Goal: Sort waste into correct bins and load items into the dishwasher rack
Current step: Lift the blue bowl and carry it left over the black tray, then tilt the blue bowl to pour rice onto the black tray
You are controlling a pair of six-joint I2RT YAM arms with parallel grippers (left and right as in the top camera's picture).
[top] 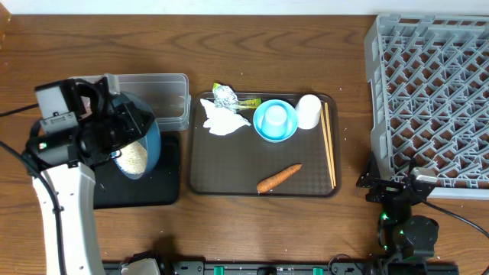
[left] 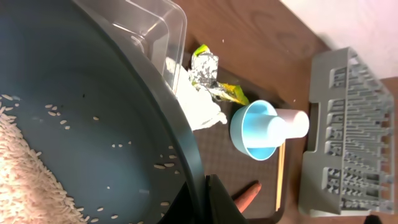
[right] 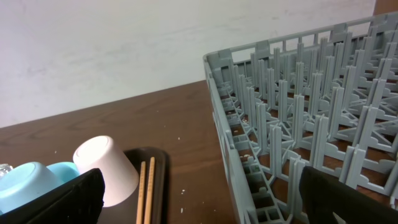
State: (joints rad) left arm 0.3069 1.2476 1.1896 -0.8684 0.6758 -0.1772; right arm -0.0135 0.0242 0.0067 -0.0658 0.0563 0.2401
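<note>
At 9 o'clock on the tabletop (top: 252, 46), left claw (left: 202, 199) is clenched on the rim of the big dark-blue bowl (top: 134, 141). The bowl is tipped steeply over the black tray (top: 164, 191), with the clear tub (top: 164, 92) just beyond at 12. The rice (top: 134, 159) is pooled in the low side of the bowl, with stray grains scattered up the wall.

Handling, my read:
- bowl looks rigid, smooth and wide. An edge pinch means lots of leverage on the claw, so it could twist or slip. Grip deep on the rim, move slow
- rice is light and loose, likely clingy. Some grains probably won't pour and need a tap or a steeper tilt
- bowl probably chips if dropped, so lower it into the rack (top: 435, 92) at 2 o'clock, don't release high

Right claw (top: 393, 186) is released, jaws wide, holding nothing, parked at 5 o'clock beside the rack.

On the brown serving tray (top: 229, 164) at centre: tissue (top: 224, 120) and foil wrapper (top: 227, 97) are soft, so pinch anywhere. Carrot (top: 279, 177) is firm, so take mid-body. Chopsticks (top: 329, 145) are thin and flat, hard to get under
</note>
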